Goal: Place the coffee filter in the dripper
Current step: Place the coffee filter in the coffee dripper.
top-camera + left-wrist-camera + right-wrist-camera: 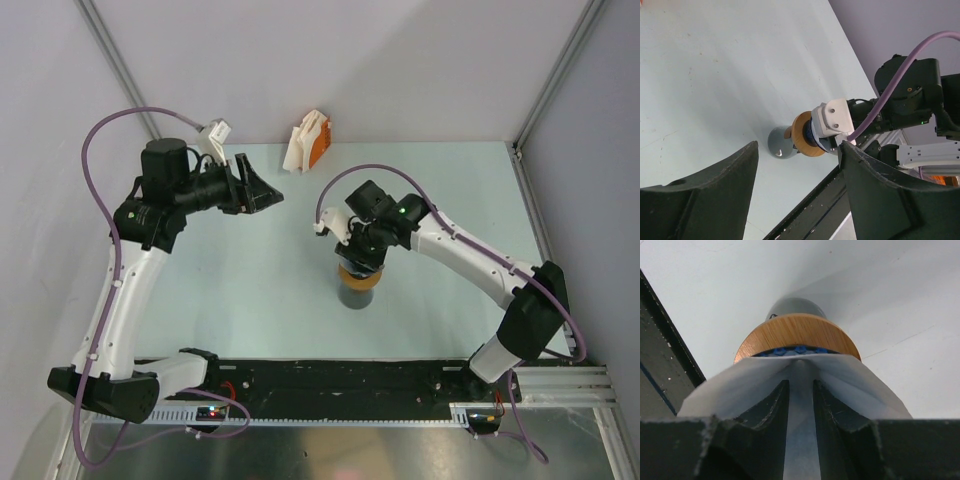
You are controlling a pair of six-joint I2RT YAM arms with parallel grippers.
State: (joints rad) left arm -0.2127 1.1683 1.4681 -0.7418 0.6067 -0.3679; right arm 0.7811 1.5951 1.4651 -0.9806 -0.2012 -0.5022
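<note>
From above, the left gripper (268,195) hung over the pale desk (220,290), well apart from everything else, its jaws spread. The right gripper (358,262) pointed down at a slant onto a dark grey cup (356,298) topped by a wooden ring (358,281). It hid whatever sat in that ring. A white and orange packet (308,143) stood at the back edge.

The left wrist view showed that gripper's fingers (715,195) wide apart with nothing between them. Beyond them, the blue dripper (811,135) sat in the ring on the cup, directly under the right gripper.

In the right wrist view, the white coffee filter (720,390) draped around the gripper's fingers (772,410), its lower edge reaching into the dripper's ribbed mouth. The jaws stood a narrow way apart, with a fold of paper lying in the gap and not visibly pinched.
</note>
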